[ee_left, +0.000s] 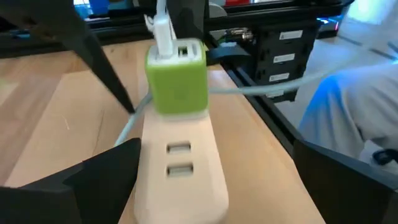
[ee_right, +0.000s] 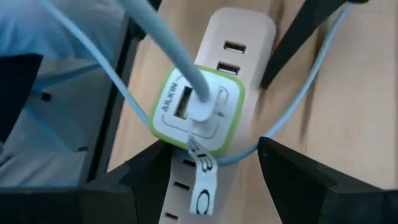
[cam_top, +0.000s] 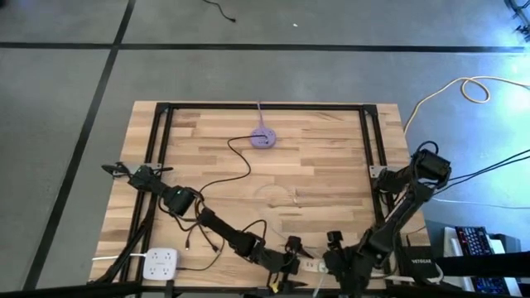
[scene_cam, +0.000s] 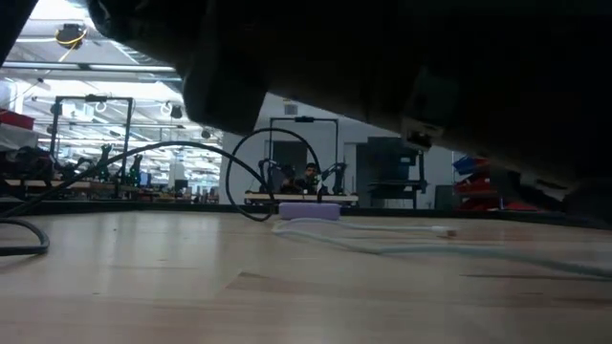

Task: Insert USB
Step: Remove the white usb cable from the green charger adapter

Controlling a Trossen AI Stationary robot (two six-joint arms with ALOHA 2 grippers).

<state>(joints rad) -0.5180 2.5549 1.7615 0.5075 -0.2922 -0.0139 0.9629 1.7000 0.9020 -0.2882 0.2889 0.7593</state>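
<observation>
The left gripper (ee_left: 211,186) is hovering with its jaws spread wide, astride the beige power strip (ee_left: 180,171) at the table's near edge. The right gripper (ee_right: 205,180) is flanking the green-rimmed charger (ee_right: 196,109), its fingers half parted and gripping nothing. Only the wrist views are showing the white USB plug (ee_right: 200,107) seated in the charger. Both arms are reaching low toward the near edge.

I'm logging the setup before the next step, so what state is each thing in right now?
Green charger: plugged into the power strip.
White USB plug: seated in one charger port; the port beside it empty.
Power strip: lying flat, several USB ports empty.
Left tool: open, astride the strip.
Right tool: fingers apart either side of the strip, holding nothing visible.
Purple hub: cable attached.
</observation>
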